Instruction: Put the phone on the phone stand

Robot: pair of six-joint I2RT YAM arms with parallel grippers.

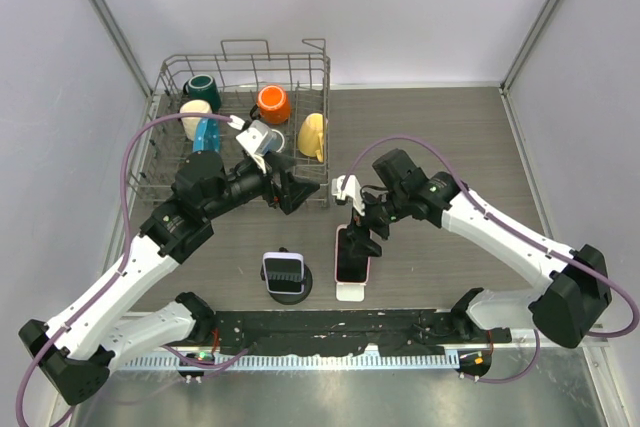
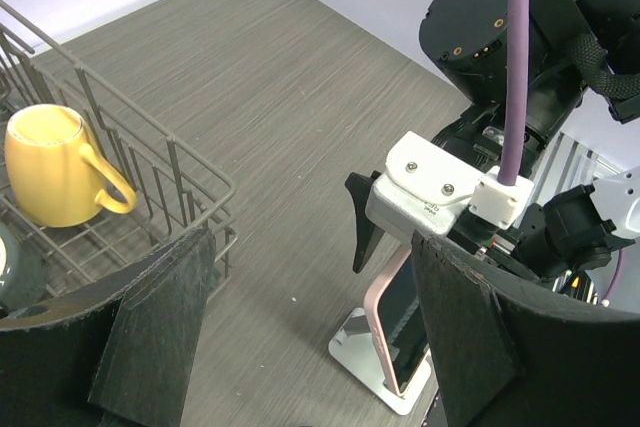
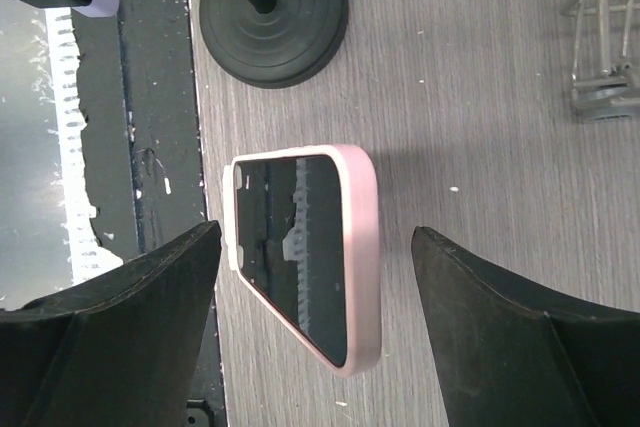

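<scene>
The phone [image 1: 352, 255], dark-screened in a pink case, leans upright on a small silver stand [image 1: 350, 292] near the front middle of the table. My right gripper [image 1: 362, 229] hovers just above the phone's top end, open, with the fingers apart on either side and not touching it. In the right wrist view the phone [image 3: 305, 252] lies between the open fingers, with a sliver of the stand [image 3: 228, 237] behind it. My left gripper [image 1: 291, 192] is open and empty beside the rack's front corner. It sees the phone [image 2: 400, 322] on the stand [image 2: 372, 359].
A wire dish rack [image 1: 300, 67] at the back left holds an orange mug [image 1: 272, 102], a yellow mug [image 1: 312, 135] and others. A second phone in a lavender case [image 1: 284, 273] sits on a black round-based stand [image 1: 300, 292], left of the silver stand.
</scene>
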